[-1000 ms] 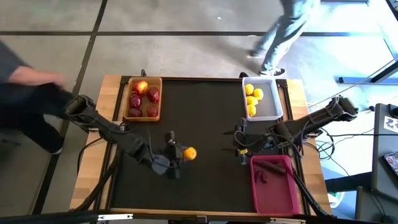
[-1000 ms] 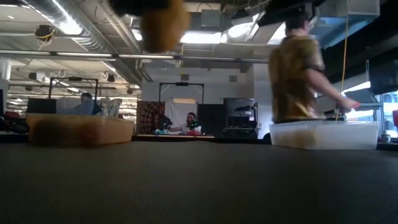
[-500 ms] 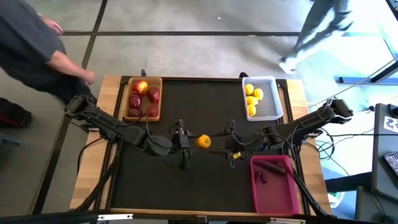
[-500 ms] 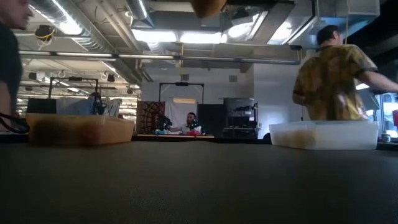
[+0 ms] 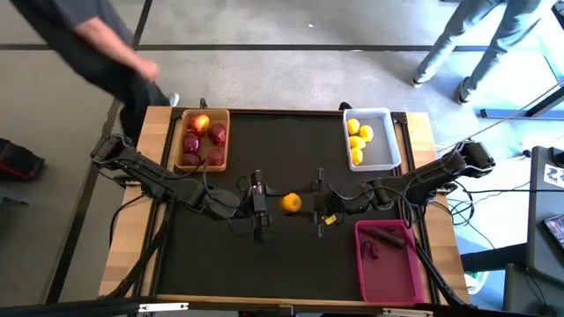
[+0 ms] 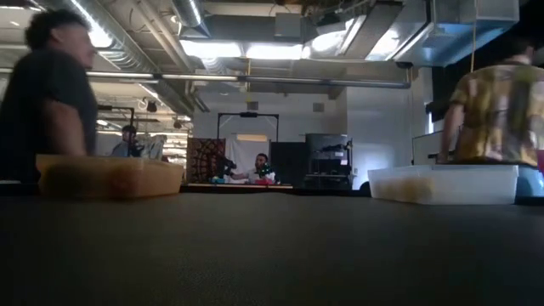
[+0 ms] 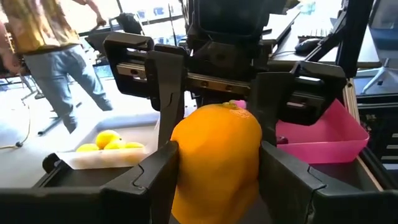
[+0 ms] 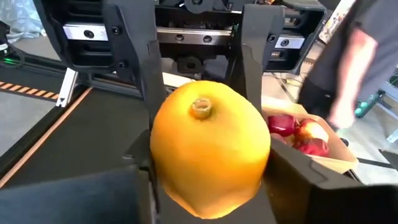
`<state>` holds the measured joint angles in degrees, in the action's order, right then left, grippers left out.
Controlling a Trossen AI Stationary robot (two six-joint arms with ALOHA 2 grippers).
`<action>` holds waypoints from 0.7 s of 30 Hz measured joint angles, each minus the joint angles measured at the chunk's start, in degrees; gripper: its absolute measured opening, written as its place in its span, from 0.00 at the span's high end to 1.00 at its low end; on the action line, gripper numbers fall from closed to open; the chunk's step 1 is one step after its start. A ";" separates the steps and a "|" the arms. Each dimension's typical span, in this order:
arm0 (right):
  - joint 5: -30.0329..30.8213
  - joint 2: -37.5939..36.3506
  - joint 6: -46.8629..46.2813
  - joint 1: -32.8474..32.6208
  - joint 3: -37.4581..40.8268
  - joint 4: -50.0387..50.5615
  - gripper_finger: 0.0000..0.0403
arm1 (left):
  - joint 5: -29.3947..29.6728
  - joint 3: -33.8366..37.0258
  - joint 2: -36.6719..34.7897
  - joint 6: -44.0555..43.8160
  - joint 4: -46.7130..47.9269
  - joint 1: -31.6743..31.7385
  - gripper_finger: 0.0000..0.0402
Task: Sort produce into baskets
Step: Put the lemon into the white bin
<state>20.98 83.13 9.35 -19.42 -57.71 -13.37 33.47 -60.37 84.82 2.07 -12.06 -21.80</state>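
An orange lemon-sized fruit (image 5: pixel 291 202) hangs above the middle of the black table. My left gripper (image 5: pixel 280 202) is shut on it, coming from the table's left. My right gripper (image 5: pixel 310 206) faces it from the right, open, with its fingers (image 7: pixel 166 93) standing on either side of the fruit's far half. The tan wooden basket (image 5: pixel 179 141) at the far left holds dark red fruits (image 5: pixel 216 135). The white bin (image 5: pixel 394 141) at the far right holds yellow fruits (image 5: pixel 357 141). The magenta bin (image 5: pixel 414 264) at the near right holds dark purple-red pieces (image 5: pixel 381 236). My left gripper pinches the orange fruit's two opposite sides (image 7: pixel 186 168) between its two fingers (image 7: pixel 152 183). The fingers lie level and come from the table's left. The fruit is lifted clear of the table. My right gripper's fingers (image 8: pixel 292 186) flank the fruit; I cannot tell whether they touch it.
The black mat (image 5: pixel 291 264) is bare around the two grippers. People walk past the far edge of the table (image 5: pixel 115 53), and one stands behind the tan basket in the low view (image 6: pixel 51 93).
My left gripper has carried the orange fruit up and toward the table's right and far side, out of the top of the low view. My right gripper has moved toward the table's left until its fingers stand around the fruit.
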 joint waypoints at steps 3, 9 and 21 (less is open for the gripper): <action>-0.07 0.00 0.35 -0.02 0.00 -0.07 0.63 | -0.16 -0.01 0.00 -0.04 -0.10 -0.02 0.52; -0.17 0.00 0.37 -0.02 0.00 0.15 0.69 | -0.17 0.02 0.00 -0.58 -0.19 0.00 0.47; 4.52 -2.40 0.03 -0.15 -4.96 16.30 0.67 | 0.86 -0.09 -0.15 -6.50 7.80 -1.13 0.23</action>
<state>25.50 80.74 9.37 -19.57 -62.67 2.94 34.33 -60.47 84.67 -4.44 -4.26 -22.93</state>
